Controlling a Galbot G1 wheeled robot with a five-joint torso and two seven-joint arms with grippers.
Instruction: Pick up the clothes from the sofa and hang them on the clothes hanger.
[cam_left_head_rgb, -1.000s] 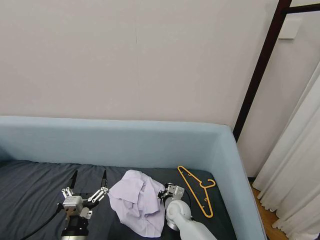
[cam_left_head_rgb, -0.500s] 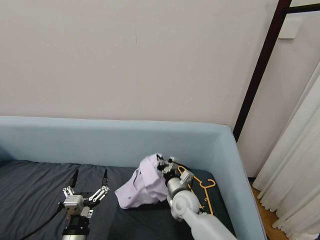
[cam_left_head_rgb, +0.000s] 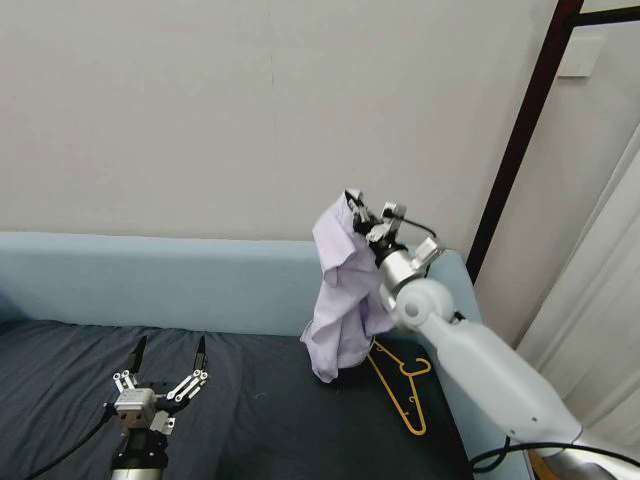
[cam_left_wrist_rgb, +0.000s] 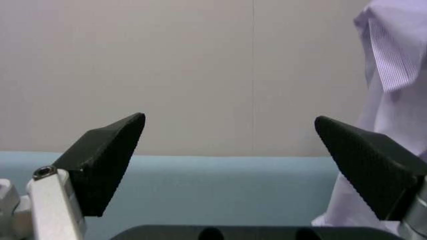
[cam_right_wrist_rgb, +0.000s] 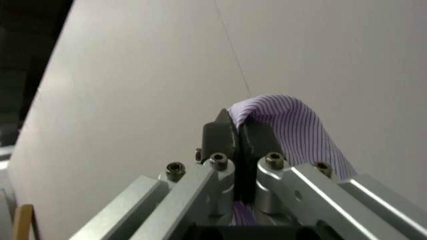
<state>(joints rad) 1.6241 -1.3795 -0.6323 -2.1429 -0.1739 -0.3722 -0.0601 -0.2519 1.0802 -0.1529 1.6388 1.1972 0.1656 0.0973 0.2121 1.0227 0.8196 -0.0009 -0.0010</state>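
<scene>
A pale lilac striped shirt (cam_left_head_rgb: 343, 300) hangs in the air above the sofa's right end, its hem just over the dark seat. My right gripper (cam_left_head_rgb: 354, 206) is shut on the shirt's top, raised in front of the wall. The right wrist view shows the fingers (cam_right_wrist_rgb: 220, 134) pinching the striped cloth (cam_right_wrist_rgb: 293, 125). An orange clothes hanger (cam_left_head_rgb: 400, 378) lies flat on the seat beside the right armrest, below the shirt. My left gripper (cam_left_head_rgb: 167, 352) stands open high over the seat at the left, empty. In the left wrist view the shirt (cam_left_wrist_rgb: 393, 100) hangs beyond its fingertips (cam_left_wrist_rgb: 363, 150).
The light blue sofa (cam_left_head_rgb: 200, 285) has a dark grey seat cushion (cam_left_head_rgb: 60, 370) and a raised right armrest (cam_left_head_rgb: 470, 340). A plain wall rises behind it. A dark door frame (cam_left_head_rgb: 520, 140) and white curtains (cam_left_head_rgb: 600, 330) stand to the right.
My right gripper has lifted the shirt from the seat up to about wall height, so it now hangs free. The left gripper has drifted slightly left and up.
</scene>
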